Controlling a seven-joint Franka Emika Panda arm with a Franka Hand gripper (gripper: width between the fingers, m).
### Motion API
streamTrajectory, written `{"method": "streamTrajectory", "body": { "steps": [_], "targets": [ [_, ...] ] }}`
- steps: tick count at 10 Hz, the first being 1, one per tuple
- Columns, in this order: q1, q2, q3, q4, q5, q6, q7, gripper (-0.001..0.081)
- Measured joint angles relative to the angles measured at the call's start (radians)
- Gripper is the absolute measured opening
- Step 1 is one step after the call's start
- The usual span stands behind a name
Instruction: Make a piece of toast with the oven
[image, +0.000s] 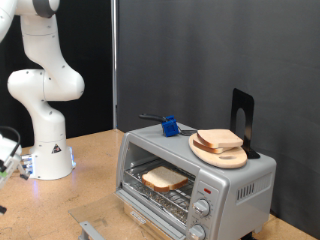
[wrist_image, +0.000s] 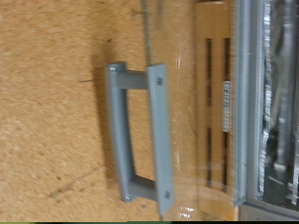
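Note:
The silver toaster oven (image: 235, 185) stands at the exterior view's lower right with its glass door (image: 140, 215) folded down and open. A pale slice of toast (image: 163, 179) with a tan crust lies on the wire rack inside. The door's grey handle (image: 92, 230) shows at the bottom edge. The wrist view looks down on that handle (wrist_image: 140, 135) and the glass door (wrist_image: 201, 112), with the oven's front (wrist_image: 271, 103) beside them. The gripper shows at the exterior view's left edge; the arm (image: 45, 90) rises out of the exterior view's top left.
A round wooden plate (image: 232, 159) with more bread slices (image: 218, 139) sits on top of the oven, next to a blue object (image: 170, 126) and a black stand (image: 243, 118). Two knobs (image: 200, 208) are at the oven's front right. The robot base (image: 50, 155) stands on the wooden table (image: 90, 195).

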Motion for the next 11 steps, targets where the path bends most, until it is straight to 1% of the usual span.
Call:
{"method": "streamTrajectory", "body": {
  "steps": [2,5,8,11],
  "targets": [
    [0.001,0.077,0.025,0.022,0.058,0.017,-0.068,0.0808],
    [0.009,0.150,0.084,0.032,0.109,0.025,-0.106,0.0808],
    [0.033,0.185,0.142,0.015,0.111,0.025,-0.112,0.0808],
    [0.061,0.183,0.196,-0.029,0.111,0.007,-0.113,0.0808]
  ]
}}
